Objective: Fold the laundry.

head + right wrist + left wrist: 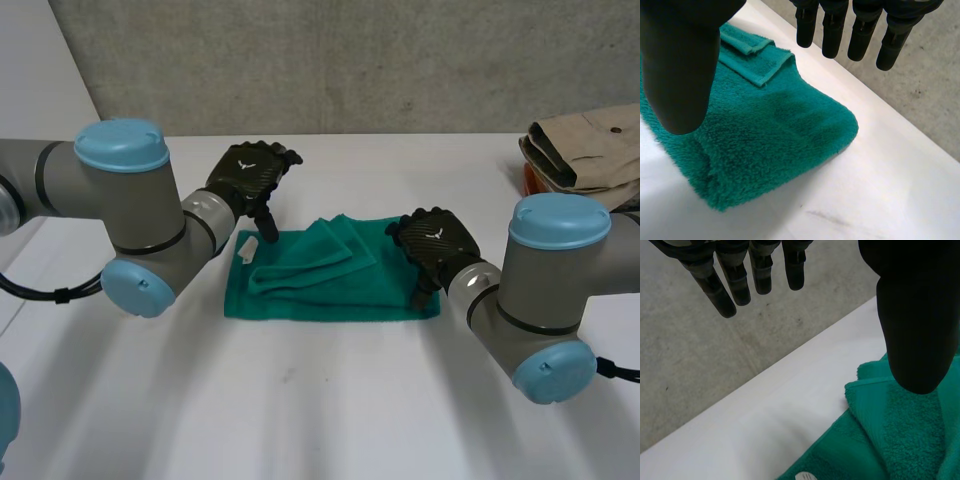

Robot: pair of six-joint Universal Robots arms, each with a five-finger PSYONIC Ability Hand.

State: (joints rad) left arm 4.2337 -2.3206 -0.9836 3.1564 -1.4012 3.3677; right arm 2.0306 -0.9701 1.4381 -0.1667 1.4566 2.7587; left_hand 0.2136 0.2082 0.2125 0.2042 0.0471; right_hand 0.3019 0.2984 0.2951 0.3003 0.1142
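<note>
The green towel [330, 285] lay lengthwise from side to side, the left hand [250, 175] at its left end, the right hand [435, 240] at its right, both open and empty.

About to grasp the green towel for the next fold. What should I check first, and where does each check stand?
1. The left hand is open and holds nothing: ok.
2. The right hand is open and holds nothing: ok.
3. Hands are placed over the green towel, left at its far left corner, right at its right end: ok.
4. Towel lies flat: not ok, a loose flap is bunched across the middle.
5. Either hand touches the towel: cannot tell.
6. The beige clothes lie apart from the towel: ok.
</note>
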